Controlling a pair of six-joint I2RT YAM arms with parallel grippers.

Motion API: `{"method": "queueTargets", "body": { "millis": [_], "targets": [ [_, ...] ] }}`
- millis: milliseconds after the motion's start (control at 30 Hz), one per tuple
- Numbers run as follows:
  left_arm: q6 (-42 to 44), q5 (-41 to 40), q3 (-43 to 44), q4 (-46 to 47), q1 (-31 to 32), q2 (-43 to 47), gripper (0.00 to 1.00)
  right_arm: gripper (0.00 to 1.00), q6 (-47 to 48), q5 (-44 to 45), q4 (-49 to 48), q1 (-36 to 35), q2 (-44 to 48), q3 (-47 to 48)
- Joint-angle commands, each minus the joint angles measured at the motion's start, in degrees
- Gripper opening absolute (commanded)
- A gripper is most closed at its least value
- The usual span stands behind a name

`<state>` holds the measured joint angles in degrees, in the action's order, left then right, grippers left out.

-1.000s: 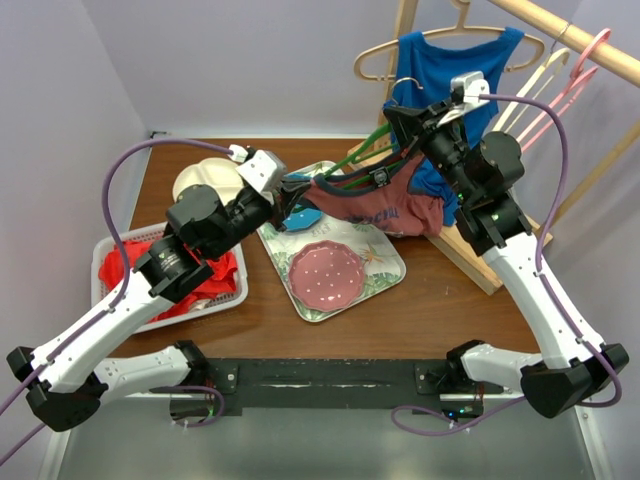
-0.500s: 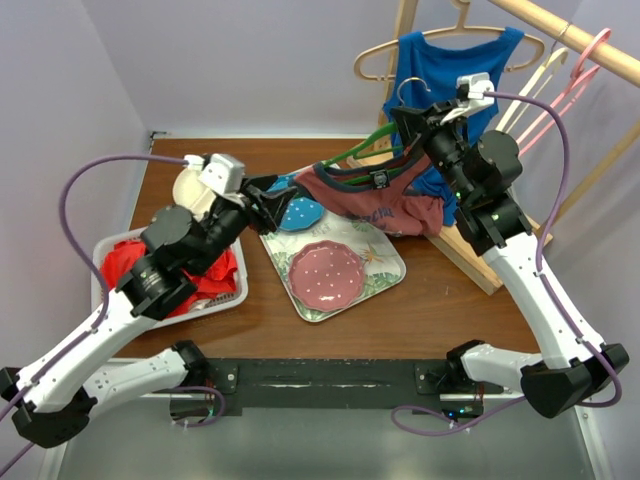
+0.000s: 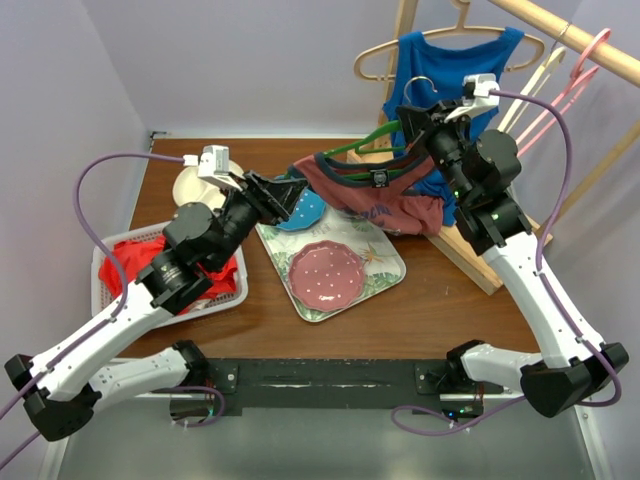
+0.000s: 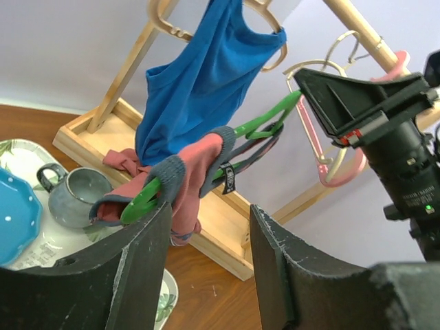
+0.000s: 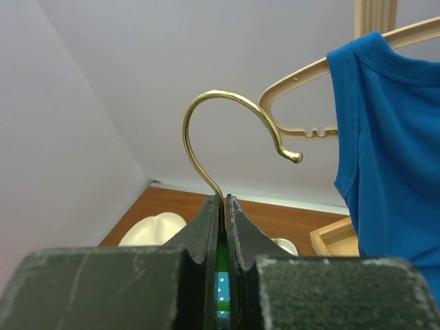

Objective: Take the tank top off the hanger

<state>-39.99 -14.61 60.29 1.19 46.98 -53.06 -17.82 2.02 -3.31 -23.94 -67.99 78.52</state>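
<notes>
A maroon tank top [image 3: 375, 195] with grey trim hangs on a green hanger [image 3: 350, 152] above the table. In the left wrist view one grey-edged strap of the tank top [image 4: 199, 161] loops round the near end of the green hanger [image 4: 265, 120]. My right gripper [image 3: 410, 112] is shut on the hanger's neck just below its gold hook [image 5: 220, 117], with the jaws of that gripper [image 5: 223, 199] pressed together. Left of the garment, a short gap away, my left gripper [image 3: 288, 195] is open, and in its own view the left gripper [image 4: 210, 210] holds nothing.
A patterned tray [image 3: 390, 265] carries a pink plate [image 3: 325, 272], a blue plate [image 3: 300, 212] and a grey mug [image 4: 79, 196]. A white basket [image 3: 105, 250] with red cloth stands at the left. The wooden rack [image 3: 470, 255] at the right holds a blue tank top [image 3: 445, 60] and pink hangers [image 3: 575, 75].
My left gripper opened, let go of the tank top's edge and drew back slightly to the left. The right gripper moved the hanger a little to the right.
</notes>
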Motion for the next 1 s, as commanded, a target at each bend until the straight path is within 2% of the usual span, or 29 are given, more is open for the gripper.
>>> {"method": "queueTargets", "body": {
  "millis": [0,300,533,633,967],
  "targets": [
    [-3.9,-4.5,1.6,1.4,0.0,-1.3,0.54,0.00,-2.4,1.1,-2.3,-0.1,2.1,2.5],
    [-2.0,-9.6,1.2,3.5,0.0,-3.5,0.61,0.00,-3.3,0.2,-2.2,-0.1,3.2,1.7],
    [2.0,-8.6,-1.5,13.2,0.0,-5.3,0.65,0.00,-4.8,-0.9,-2.1,-0.1,4.2,1.4],
    [3.7,-6.8,-3.2,18.5,0.0,-5.8,0.65,0.00,-5.2,-1.1,-2.2,-0.1,4.7,0.7],
    [6.9,-5.7,-4.2,24.9,0.0,-7.1,0.57,0.00,-5.6,-1.4,-2.5,-0.1,5.6,-0.8]
  ]
}}
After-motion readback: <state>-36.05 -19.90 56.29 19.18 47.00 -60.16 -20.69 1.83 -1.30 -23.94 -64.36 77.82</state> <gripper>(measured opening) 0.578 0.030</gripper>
